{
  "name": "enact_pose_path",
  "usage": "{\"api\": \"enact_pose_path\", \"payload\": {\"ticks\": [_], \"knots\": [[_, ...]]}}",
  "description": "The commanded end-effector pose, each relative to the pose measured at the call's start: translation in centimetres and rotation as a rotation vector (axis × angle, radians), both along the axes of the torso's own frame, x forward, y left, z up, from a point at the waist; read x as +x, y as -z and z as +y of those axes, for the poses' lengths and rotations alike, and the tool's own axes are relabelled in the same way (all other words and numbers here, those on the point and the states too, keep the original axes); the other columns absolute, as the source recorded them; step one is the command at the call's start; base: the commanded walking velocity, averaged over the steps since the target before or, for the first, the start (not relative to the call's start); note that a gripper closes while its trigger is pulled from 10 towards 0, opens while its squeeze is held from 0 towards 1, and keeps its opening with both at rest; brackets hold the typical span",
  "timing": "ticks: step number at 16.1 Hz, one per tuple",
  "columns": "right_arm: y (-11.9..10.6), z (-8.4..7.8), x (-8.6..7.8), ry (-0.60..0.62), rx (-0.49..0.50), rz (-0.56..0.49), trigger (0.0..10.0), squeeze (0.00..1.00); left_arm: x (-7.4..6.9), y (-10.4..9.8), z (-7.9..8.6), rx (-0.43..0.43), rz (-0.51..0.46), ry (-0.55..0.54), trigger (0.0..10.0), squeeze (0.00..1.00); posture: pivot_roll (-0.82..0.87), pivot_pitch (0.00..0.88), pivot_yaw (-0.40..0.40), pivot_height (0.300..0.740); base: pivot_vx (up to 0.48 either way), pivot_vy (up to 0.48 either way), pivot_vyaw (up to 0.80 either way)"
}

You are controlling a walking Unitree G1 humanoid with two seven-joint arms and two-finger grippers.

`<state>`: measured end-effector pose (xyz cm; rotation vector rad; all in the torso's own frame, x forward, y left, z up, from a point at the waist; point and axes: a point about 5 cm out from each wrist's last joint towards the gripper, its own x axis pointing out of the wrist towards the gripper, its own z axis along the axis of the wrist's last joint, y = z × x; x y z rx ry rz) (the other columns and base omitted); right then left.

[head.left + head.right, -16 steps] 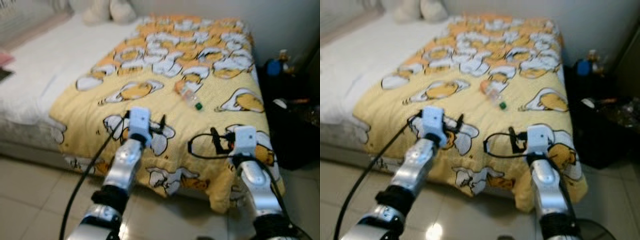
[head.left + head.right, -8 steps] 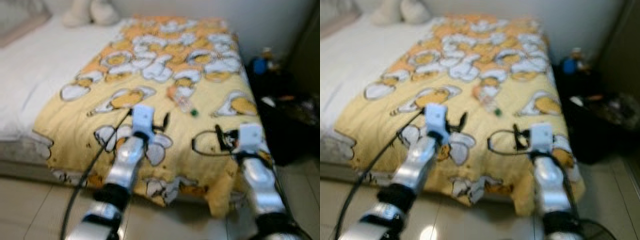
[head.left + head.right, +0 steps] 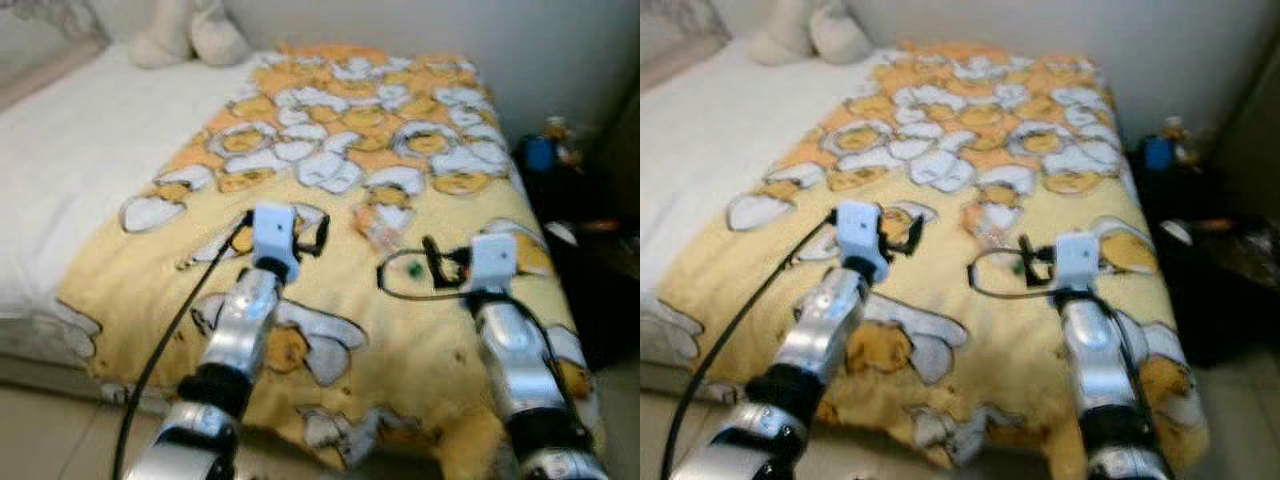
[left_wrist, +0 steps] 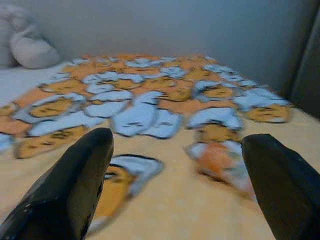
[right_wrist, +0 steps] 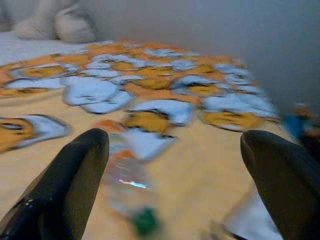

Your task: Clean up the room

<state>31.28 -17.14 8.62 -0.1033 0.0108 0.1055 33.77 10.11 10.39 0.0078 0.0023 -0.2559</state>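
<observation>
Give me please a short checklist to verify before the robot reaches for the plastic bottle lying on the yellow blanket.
1. Bottle located: ok. The plastic bottle lies on its side on the yellow blanket, green cap toward the robot.
2. Right end effector open: ok. Its fingers stand wide apart with the bottle between them in the right wrist view.
3. Left end effector open: ok, also held over the blanket.
4. Bottle free of contact: ok, neither end effector touches it.
5. Picture sharpness: not ok, the views are blurred.
6. Bottle contents: cannot tell.
</observation>
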Motion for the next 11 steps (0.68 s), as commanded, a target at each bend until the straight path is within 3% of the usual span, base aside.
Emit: {"api": "enact_pose_path", "payload": {"ticks": [1,3,5,6,8,11], "knots": [[-1.1,-0.8,0.5,0.013,-0.004,-0.027,10.0,0.00,0.2,-0.4,-0.1,0.003,-0.007,0.000,10.0,0.00,-0.17,0.000,0.058,0.740,0.480,0.000,0.00],[-2.8,-1.6,2.5,0.021,-0.029,-0.002,10.0,0.00,0.4,-0.6,0.1,0.051,0.002,0.024,10.0,0.00,-0.16,0.000,0.061,0.740,0.469,0.000,0.00],[-4.5,-2.8,5.5,0.004,-0.077,0.097,10.0,0.00,0.8,-2.2,0.4,0.120,-0.003,0.198,10.0,0.00,-0.14,0.000,0.072,0.740,0.000,0.000,0.00],[-4.8,-2.9,5.9,-0.008,-0.065,0.123,10.0,0.00,0.6,-2.8,0.5,0.161,-0.002,0.286,10.0,0.00,-0.12,0.000,0.074,0.740,0.000,0.000,0.00],[-3.9,-2.9,6.3,-0.065,-0.054,0.252,10.0,0.00,-1.7,-3.8,1.4,0.341,0.039,0.670,10.0,0.00,-0.08,0.000,0.077,0.740,0.000,0.000,0.00],[-2.9,-2.7,6.4,-0.066,-0.074,0.326,10.0,0.00,-4.7,-5.3,2.6,0.383,0.089,0.855,10.0,0.00,-0.02,0.055,0.109,0.740,0.000,0.000,0.00]]}}
